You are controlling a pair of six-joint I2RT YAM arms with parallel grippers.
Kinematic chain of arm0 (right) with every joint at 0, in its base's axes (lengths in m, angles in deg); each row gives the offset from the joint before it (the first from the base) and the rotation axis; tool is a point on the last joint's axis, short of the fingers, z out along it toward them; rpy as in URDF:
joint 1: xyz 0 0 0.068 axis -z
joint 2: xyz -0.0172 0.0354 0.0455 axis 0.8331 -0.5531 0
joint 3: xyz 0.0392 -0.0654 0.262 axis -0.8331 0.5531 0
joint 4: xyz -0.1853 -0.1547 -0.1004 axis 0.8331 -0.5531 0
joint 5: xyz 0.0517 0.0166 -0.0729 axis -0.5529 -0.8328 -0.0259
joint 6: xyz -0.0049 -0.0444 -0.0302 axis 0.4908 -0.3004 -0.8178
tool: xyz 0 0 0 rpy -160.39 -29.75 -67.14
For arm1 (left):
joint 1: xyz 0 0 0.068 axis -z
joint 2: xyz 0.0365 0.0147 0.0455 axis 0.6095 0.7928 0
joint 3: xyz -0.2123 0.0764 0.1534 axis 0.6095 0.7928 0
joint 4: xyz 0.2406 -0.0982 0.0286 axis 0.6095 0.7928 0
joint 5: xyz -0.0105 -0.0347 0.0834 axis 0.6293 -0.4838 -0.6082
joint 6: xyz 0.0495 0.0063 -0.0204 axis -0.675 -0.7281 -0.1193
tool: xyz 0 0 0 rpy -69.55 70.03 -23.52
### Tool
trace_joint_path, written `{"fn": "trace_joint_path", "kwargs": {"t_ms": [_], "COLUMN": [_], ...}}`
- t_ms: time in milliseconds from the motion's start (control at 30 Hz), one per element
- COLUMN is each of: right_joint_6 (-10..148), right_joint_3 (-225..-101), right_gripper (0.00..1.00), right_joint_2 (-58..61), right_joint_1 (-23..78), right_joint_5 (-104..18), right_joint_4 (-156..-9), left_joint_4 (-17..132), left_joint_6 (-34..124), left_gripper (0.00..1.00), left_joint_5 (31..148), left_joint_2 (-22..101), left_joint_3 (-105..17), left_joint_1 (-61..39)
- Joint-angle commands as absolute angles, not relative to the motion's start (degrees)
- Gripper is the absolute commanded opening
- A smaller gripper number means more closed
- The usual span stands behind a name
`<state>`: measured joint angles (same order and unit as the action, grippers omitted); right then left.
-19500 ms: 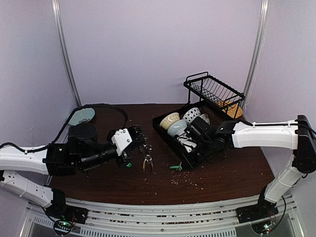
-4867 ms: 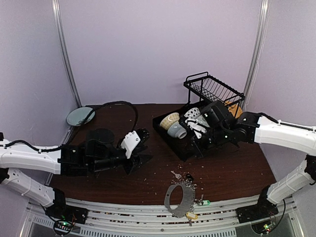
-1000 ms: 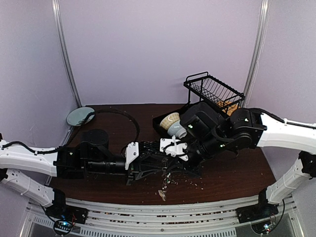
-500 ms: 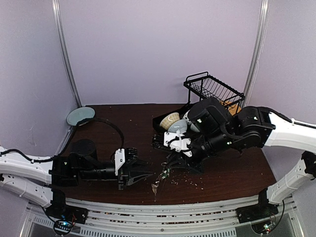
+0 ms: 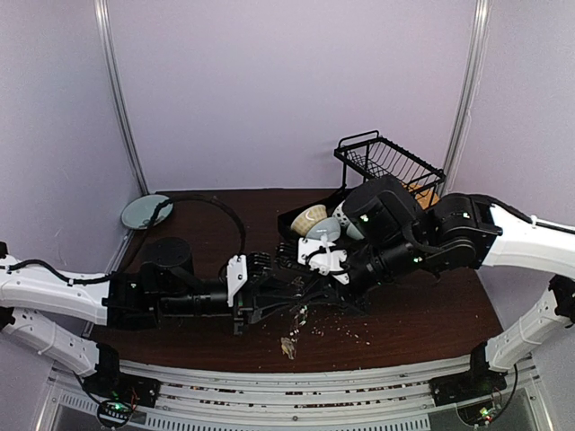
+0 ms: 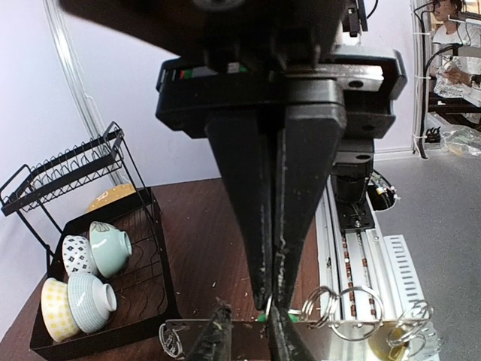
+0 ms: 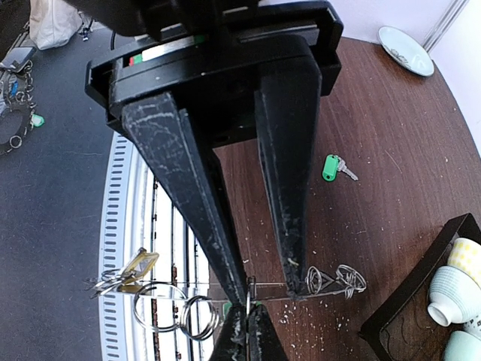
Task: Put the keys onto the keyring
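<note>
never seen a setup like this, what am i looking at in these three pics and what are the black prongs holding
Two white robot arms are bolted at the near edge of a table. One picture looks down from above and behind them. The other two come from a camera on each wrist, so the black prongs are that arm's own claw. Only the right claw pinches the keyring, a thin wire carrying small rings and keys. Nearby: a loose green-tagged key, a black tray of bowls, a wire rack, a plate.

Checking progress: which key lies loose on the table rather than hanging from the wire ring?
The green-headed key, lying alone on the table with its silver blade showing. The yellow-headed key hangs from the keyring.
</note>
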<state>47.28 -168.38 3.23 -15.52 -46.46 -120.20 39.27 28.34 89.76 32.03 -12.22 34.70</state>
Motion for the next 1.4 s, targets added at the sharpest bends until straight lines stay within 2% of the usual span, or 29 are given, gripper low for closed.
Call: {"fn": "trace_joint_path", "kwargs": {"t_ms": [0, 133, 300, 367, 600, 767, 933, 1167, 1267, 1367], "right_joint_6": [47.1, 47.1, 47.1, 47.1, 47.2, 48.0, 48.6, 49.3, 50.0, 50.9], "right_joint_3": [-167.9, -167.9, -167.8, -167.9, -167.8, -166.7, -165.7, -164.5, -164.2, -162.6], "right_gripper": [0.00, 0.00, 0.00, 0.00, 0.00, 0.00, 0.11, 0.20, 0.29, 0.32], "right_joint_2": [4.8, 5.1, 5.2, 4.9, 5.5, 6.3, 7.1, 8.7, 9.9, 12.5], "right_joint_1": [-15.8, -15.8, -15.8, -15.8, -15.8, -15.8, -15.8, -15.8, -15.7, -14.6], "right_joint_5": [-47.2, -47.2, -47.4, -47.4, -47.0, -44.5, -42.2, -41.7, -41.7, -44.3], "right_joint_4": [-118.6, -118.2, -118.1, -118.3, -117.3, -114.2, -111.2, -108.7, -108.1, -105.9], "left_joint_4": [38.2, 40.0, 42.6, 42.6, 40.7, 32.5, 23.9, 21.7, 21.3, 18.8], "left_joint_6": [27.3, 26.8, 26.5, 26.5, 27.5, 31.0, 34.2, 33.0, 33.2, 33.4], "left_gripper": [0.17, 0.10, 0.10, 0.00, 0.00, 0.00, 0.00, 0.00, 0.00, 0.00], "left_joint_5": [91.0, 90.3, 86.8, 86.3, 82.8, 81.6, 83.3, 82.9, 83.0, 85.1], "left_joint_2": [32.1, 32.6, 33.3, 33.0, 32.0, 30.8, 30.0, 28.7, 28.3, 27.4], "left_joint_3": [-13.7, -14.7, -15.6, -15.8, -14.5, -11.6, -9.1, -8.3, -8.0, -6.7], "left_joint_1": [34.9, 35.0, 35.0, 35.0, 35.0, 35.0, 35.1, 35.1, 35.1, 35.1]}}
